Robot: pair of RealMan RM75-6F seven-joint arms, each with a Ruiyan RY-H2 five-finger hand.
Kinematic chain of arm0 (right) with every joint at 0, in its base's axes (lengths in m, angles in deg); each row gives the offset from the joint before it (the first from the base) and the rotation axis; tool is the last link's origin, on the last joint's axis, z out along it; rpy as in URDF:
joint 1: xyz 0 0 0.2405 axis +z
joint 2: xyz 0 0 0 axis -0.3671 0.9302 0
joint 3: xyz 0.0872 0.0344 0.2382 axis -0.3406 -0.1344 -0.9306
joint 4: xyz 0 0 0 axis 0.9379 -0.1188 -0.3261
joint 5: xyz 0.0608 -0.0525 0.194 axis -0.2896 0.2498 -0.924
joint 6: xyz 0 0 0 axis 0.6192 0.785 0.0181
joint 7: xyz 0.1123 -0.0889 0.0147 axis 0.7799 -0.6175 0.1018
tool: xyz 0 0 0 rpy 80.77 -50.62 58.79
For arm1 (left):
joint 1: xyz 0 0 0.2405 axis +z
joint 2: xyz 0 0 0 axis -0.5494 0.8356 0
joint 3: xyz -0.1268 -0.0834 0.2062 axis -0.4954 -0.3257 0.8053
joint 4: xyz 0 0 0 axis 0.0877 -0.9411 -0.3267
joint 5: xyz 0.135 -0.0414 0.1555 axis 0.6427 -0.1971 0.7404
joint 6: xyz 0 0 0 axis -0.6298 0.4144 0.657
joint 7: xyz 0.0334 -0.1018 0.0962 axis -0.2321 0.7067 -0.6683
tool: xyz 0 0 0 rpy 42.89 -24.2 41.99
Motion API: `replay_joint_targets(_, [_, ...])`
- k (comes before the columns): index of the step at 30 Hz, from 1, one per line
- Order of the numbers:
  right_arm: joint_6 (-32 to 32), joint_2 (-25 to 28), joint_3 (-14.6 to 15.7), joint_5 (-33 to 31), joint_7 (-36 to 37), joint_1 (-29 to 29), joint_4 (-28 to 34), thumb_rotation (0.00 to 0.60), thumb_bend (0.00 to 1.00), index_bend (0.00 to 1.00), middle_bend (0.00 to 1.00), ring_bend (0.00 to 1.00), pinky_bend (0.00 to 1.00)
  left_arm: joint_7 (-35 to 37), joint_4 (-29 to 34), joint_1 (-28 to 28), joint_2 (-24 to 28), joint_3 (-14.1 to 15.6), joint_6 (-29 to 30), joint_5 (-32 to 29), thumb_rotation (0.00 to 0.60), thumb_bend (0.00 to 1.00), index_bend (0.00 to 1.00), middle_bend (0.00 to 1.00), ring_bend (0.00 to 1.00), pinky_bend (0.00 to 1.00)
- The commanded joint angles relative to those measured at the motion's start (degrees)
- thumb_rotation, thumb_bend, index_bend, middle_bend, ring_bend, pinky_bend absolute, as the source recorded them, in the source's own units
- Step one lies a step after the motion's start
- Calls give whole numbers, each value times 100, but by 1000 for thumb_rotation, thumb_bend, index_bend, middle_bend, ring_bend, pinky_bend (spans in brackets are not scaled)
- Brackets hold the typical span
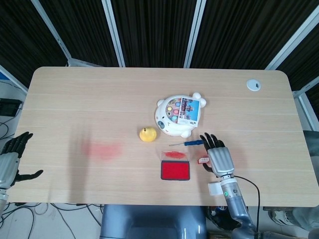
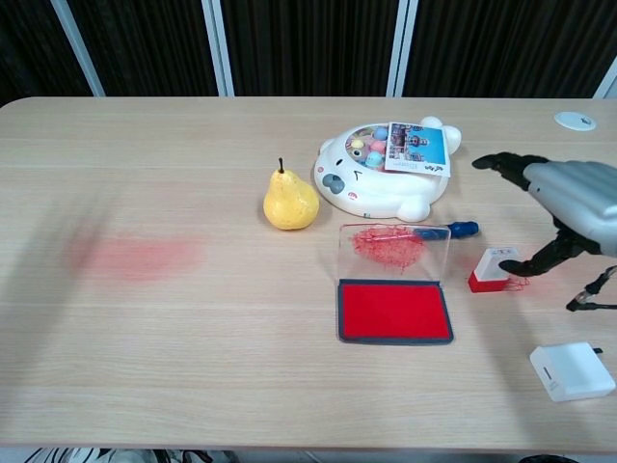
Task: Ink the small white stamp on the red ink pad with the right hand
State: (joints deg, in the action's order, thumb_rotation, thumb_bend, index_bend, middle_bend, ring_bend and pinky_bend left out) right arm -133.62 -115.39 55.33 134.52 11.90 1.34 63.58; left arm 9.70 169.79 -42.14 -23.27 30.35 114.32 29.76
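Observation:
The small white stamp [image 2: 494,269] with a red base stands on the table just right of the red ink pad [image 2: 395,311], whose clear, ink-smeared lid [image 2: 393,249] stands up behind it. My right hand [image 2: 564,198] hovers above and to the right of the stamp with fingers spread and nothing in it; its thumb reaches down beside the stamp. In the head view the right hand [image 1: 217,155] is right of the stamp [image 1: 204,160] and the ink pad [image 1: 175,171]. My left hand [image 1: 12,159] hangs off the table's left edge, fingers apart and empty.
A blue-handled screwdriver [image 2: 461,229] lies behind the stamp. A yellow pear [image 2: 289,203] and a white animal-shaped toy [image 2: 386,174] stand further back. A small white box [image 2: 571,370] lies at the front right. A red smear [image 2: 135,256] marks the table's left part.

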Motion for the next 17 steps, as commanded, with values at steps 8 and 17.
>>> replay_joint_targets(8, [-659, 1307, 390, 800, 23, -409, 847, 600, 207, 0, 0, 1, 196, -422, -162, 6, -113, 23, 125, 72, 600, 0, 0, 0, 0, 0])
replay_joint_targets(17, [-1491, 2329, 854, 1485, 921, -1091, 1025, 600, 142, 0, 0, 0, 188, -797, -381, 50, -286, 16, 352, 165, 600, 0, 0, 0, 0, 0])
